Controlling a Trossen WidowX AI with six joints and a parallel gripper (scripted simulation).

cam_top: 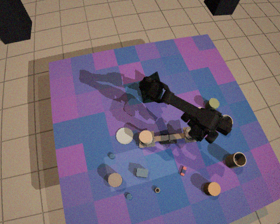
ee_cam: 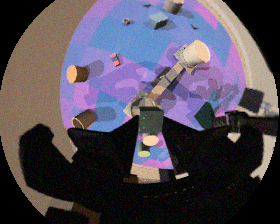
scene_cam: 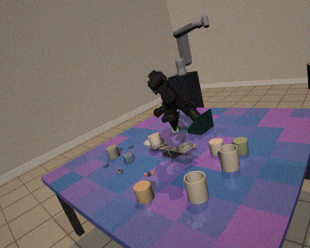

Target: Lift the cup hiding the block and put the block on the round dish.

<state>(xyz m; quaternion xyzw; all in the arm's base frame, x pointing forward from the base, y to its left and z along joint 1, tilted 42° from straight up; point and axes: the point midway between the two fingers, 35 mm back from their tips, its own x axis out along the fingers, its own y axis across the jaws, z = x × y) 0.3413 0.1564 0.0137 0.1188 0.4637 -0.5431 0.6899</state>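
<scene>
My gripper [scene_cam: 175,129] [ee_cam: 149,117] is shut on a grey-green block [ee_cam: 151,121] [scene_cam: 175,130], held above the balance's uncovered end. The balance [cam_top: 176,136] [ee_cam: 161,89] has a pale cup [cam_top: 145,137] [scene_cam: 155,139] [ee_cam: 195,53] upside down on its other end, leaning slightly. The uncovered end shows an empty round seat in the wrist view. The round white dish [cam_top: 124,135] [scene_cam: 146,143] lies just beyond the cup's end and carries nothing visible. The arm hides part of the balance in the top view.
A pale cylinder [scene_cam: 216,147] and green cylinder [cam_top: 214,103] [scene_cam: 240,146] stand beyond the uncovered end, near two tall open cups [scene_cam: 229,158] [scene_cam: 196,188]. An orange cylinder [cam_top: 214,188], tan cylinder [cam_top: 115,179], blue-grey block [cam_top: 142,172] and red-blue piece [cam_top: 183,170] lie on the balance's other side.
</scene>
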